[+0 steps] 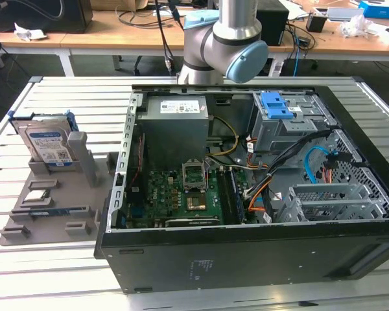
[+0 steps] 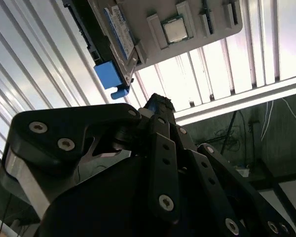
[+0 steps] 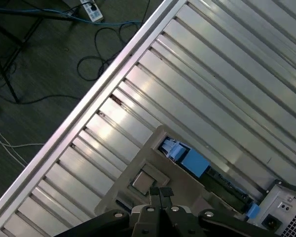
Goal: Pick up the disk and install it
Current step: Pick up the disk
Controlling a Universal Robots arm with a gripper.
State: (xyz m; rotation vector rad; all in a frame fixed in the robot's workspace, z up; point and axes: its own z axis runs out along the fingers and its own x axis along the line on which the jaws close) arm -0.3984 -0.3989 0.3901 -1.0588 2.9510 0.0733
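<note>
At the exterior view's left, the disk (image 1: 48, 142) was seen standing on edge, slightly tilted, in a slot of the grey fixture tray (image 1: 58, 217). It was close to the open computer case (image 1: 246, 259) at the centre. In the first wrist view the gripper (image 3: 160, 193) was found over the tray, near the disk, with its 2 fingertips pressed together and nothing between them. It was judged that the disk could be struck and tipped from its slot if approached with the fingers unspread. A hold taken on the blue carrier (image 2: 108, 75) alone might be lost through flexing. At the right, loose cables (image 1: 314, 159) beside the drive bay (image 1: 277, 123) could be snagged.
</note>
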